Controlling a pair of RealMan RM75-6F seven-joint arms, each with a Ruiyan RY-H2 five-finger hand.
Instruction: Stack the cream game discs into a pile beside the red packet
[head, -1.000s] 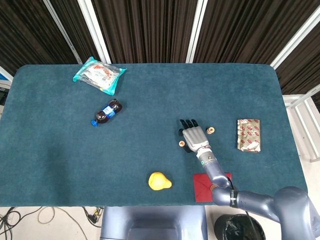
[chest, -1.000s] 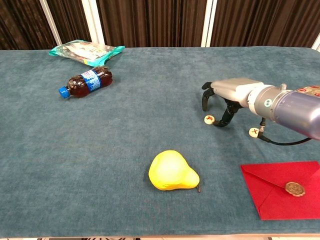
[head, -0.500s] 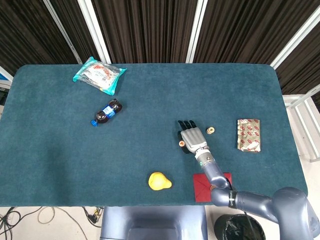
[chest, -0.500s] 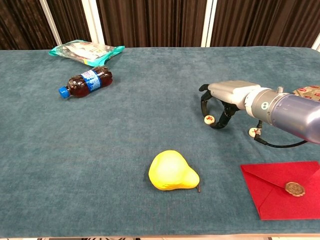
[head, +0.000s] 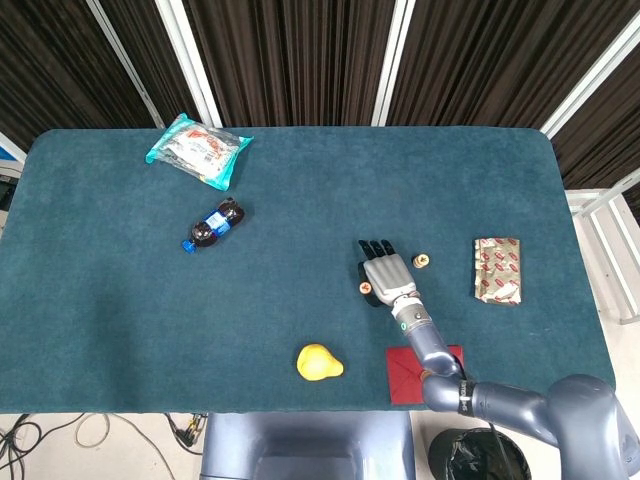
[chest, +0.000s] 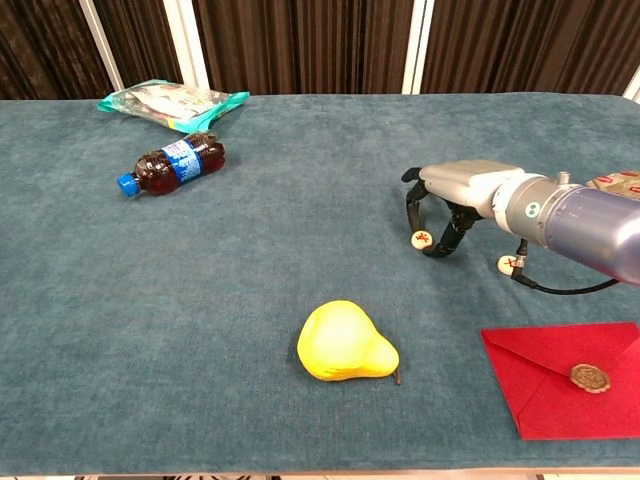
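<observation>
Arching over one cream disc (chest: 421, 239), the right hand (chest: 447, 203) has its fingers (chest: 410, 207) curled downward and apart, caging the piece; from the chest view the disc looks tipped up against a fingertip, though whether it is truly pinched I cannot tell. The cupped pose seems meant to trap so small and flat a thing against the soft counter (chest: 250, 300), where it would otherwise slide. A second cream disc (chest: 510, 264) lies just to the right of the hand, level with the palm. Nearer the robot than the fingers, and well apart from them, sits the red packet (chest: 560, 385), so the pile's place is a short carry back. Beyond the fingers' right side lies a patterned foil packet (head: 497, 269). No left hand shows in either view.
</observation>
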